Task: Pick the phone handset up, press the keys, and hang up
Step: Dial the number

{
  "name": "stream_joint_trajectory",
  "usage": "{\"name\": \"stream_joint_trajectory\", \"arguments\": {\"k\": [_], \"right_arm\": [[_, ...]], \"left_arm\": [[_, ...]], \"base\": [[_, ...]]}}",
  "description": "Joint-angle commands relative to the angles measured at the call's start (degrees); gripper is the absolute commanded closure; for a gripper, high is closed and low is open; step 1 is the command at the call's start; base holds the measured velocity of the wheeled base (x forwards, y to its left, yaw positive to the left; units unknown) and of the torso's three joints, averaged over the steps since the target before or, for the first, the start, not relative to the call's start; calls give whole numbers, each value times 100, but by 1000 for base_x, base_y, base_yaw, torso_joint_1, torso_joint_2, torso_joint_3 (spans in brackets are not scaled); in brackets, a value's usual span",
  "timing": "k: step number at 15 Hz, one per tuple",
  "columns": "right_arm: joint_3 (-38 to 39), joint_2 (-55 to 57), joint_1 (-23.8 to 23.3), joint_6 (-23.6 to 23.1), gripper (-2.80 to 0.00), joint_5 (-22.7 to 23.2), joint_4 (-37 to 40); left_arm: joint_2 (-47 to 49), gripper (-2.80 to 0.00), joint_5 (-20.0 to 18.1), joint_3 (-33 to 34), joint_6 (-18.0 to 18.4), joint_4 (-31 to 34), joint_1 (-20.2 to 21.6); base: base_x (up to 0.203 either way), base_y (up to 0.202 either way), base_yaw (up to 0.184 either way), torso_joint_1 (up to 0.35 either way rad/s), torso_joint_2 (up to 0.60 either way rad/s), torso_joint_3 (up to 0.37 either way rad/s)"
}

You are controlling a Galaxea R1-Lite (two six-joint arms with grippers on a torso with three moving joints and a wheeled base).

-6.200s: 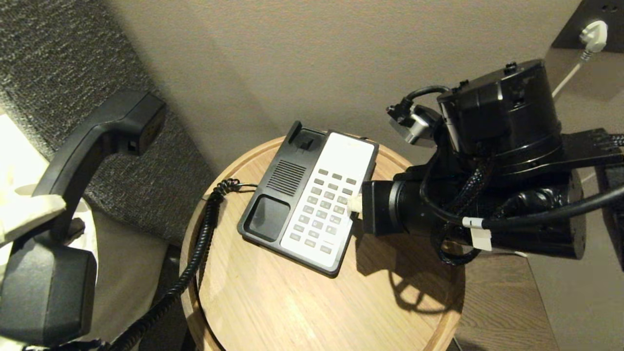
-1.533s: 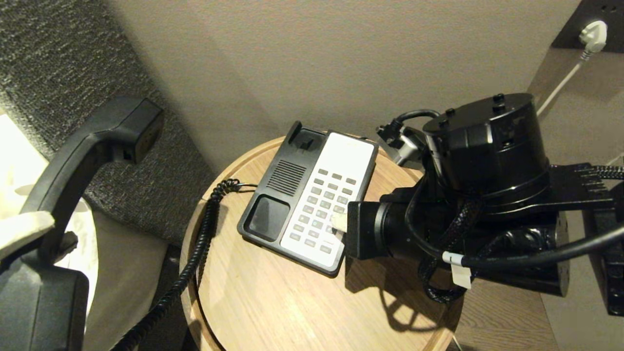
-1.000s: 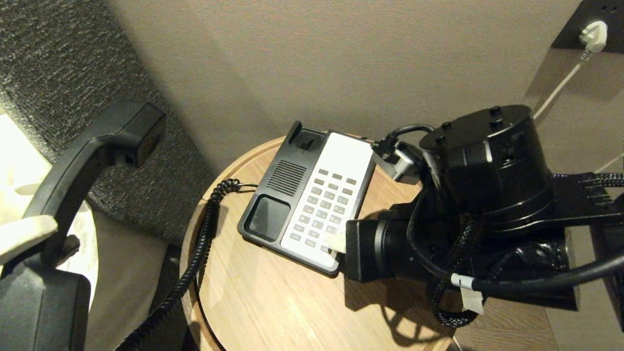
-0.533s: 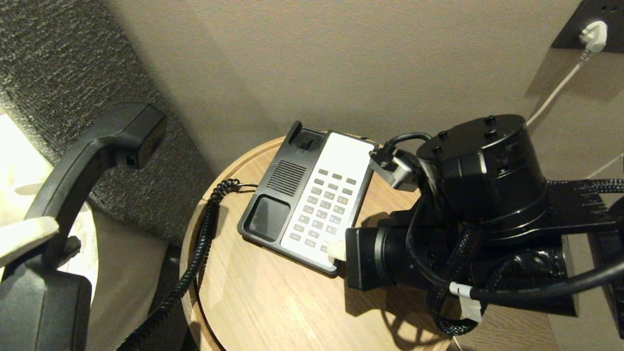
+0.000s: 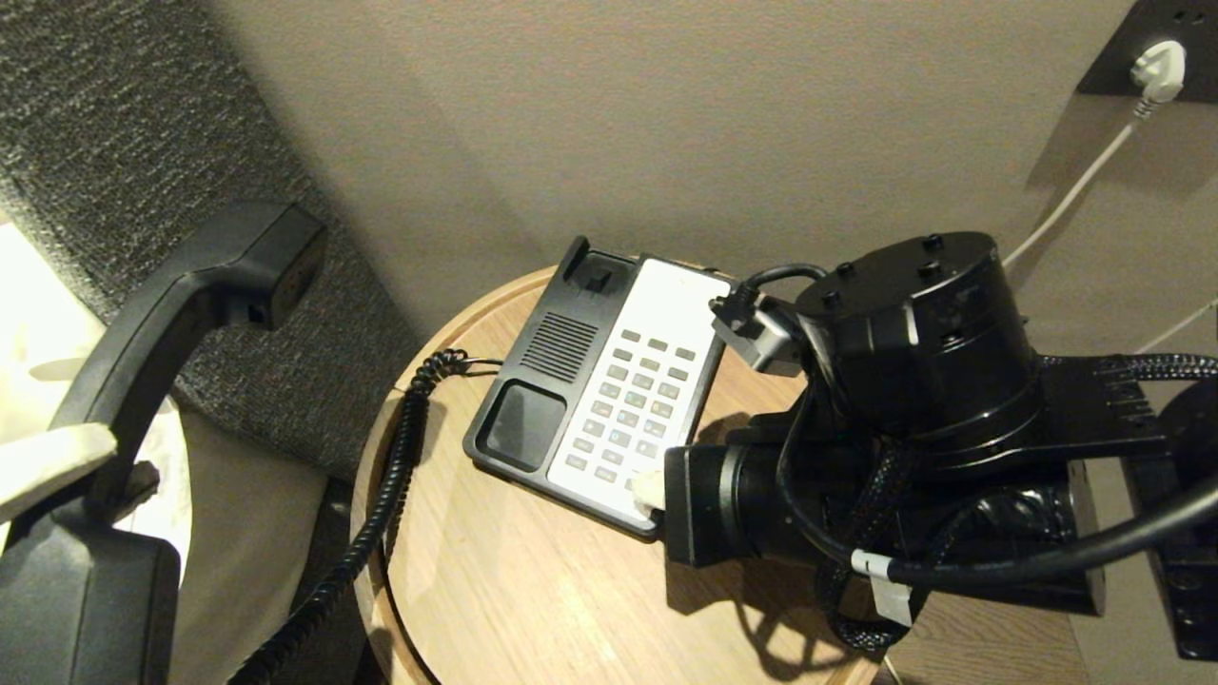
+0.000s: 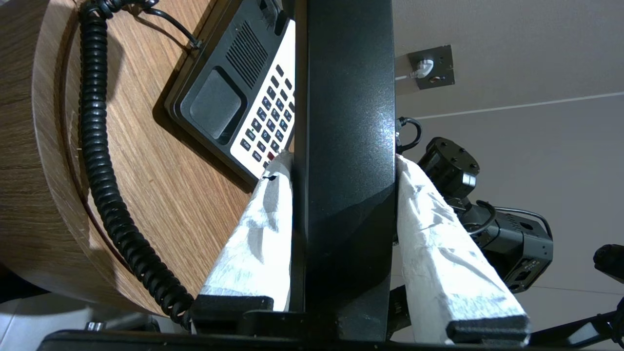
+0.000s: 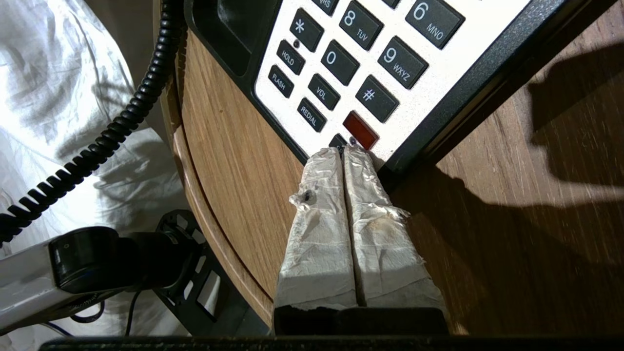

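A plain beige wall (image 5: 609,124) fills the background, with a dark textured headboard panel (image 5: 105,133) at the robot's left and white bedding (image 7: 63,97) below it. A black wall socket (image 5: 1156,38) holds a white plug (image 5: 1159,68). A round wooden table (image 5: 533,580) with a raised rim carries the black-and-white phone base (image 5: 599,385). The right arm (image 5: 904,447) reaches across the table; the right claw (image 7: 344,150) has its 2 taped fingers pressed together, empty, tips at the keypad's near corner beside the red key (image 7: 360,129). The left claw (image 6: 341,168), off the table to the robot's left, clamps the phone handset (image 5: 171,314) by its grip, raised above the bedding. A black coiled cord (image 5: 381,495) trails over the table's edge. Readable keys: 6 MNO, 8 TUV, 9 WXYZ, 0, *, #, HOLD, FLASH, VOL, REDIAL.
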Motion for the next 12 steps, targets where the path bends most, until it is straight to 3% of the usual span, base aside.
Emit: {"name": "stream_joint_trajectory", "arguments": {"k": [1, 12], "right_arm": [[17, 53, -1, 14, 0, -9, 0], [5, 90, -1, -8, 0, -18, -9]], "left_arm": [[11, 0, -10, -1, -33, -6, -3], [-4, 0, -10, 51, -33, -6, 0]], "base": [[0, 0, 0, 0, 0, 0], [0, 0, 0, 0, 0, 0]]}}
